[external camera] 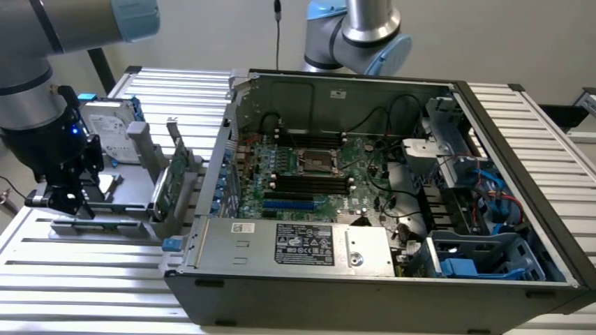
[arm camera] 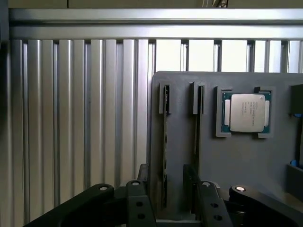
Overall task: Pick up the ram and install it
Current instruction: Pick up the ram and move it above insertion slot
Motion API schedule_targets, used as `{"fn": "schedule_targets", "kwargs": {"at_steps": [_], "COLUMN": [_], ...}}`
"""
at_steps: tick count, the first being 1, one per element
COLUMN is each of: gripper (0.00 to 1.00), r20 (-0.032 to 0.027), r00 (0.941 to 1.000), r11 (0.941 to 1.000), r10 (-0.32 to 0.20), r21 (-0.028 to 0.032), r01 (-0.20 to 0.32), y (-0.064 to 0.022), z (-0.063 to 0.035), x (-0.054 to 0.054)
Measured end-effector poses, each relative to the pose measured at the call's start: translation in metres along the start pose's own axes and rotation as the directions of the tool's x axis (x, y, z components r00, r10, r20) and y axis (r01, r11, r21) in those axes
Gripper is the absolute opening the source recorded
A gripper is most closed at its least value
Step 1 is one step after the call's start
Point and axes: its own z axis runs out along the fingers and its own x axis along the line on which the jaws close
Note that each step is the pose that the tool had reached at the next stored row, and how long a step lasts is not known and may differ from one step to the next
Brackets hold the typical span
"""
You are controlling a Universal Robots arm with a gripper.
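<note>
The robot arm hangs over the side of the table (external camera: 84,279) at the exterior view's left. Its black end effector (external camera: 63,201) points down at a grey holder (external camera: 102,225) that lies on the table.

In the wrist view the end effector (arm camera: 168,174) is released. Its two fingers (arm camera: 144,189) stand apart, one on each side of the ram (arm camera: 165,137). The gap is wider than the ram, and I cannot tell if a finger touches it.

The ram is a long, thin stick. It stands on its edge in a slot of the grey holder (arm camera: 236,161), so you see just its narrow top. A second slot (arm camera: 199,109) runs just beside it, and I cannot tell what is in that one. Past that slot, a square chip (arm camera: 246,112) with a shiny silver lid lies flat in its own pocket of the holder. The silver slats of the table (arm camera: 71,118) run along beside the holder.

In the exterior view a hard drive (external camera: 107,136) and a green card (external camera: 172,183) also stand in the holder, near the end effector.

A big open computer case (external camera: 373,293) sits on the table at the exterior view's right, just beside the holder. Inside it lies a green board (external camera: 308,174) with long black slots and many wires. A second robot arm (external camera: 363,31) is behind the case.
</note>
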Motion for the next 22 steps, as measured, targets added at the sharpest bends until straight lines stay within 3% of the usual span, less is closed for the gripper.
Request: {"fn": "schedule_targets", "kwargs": {"at_steps": [14,22], "gripper": [0.42,0.42], "r20": [-0.0001,0.0005], "r00": [1.0000,1.0000], "r11": [1.0000,1.0000], "r10": [0.000,0.000], "r21": [-0.0001,0.0000], "r01": [0.000,0.000], "y": [0.0000,-0.0004], "z": [0.0004,0.0100], "x": [0.000,0.002]}}
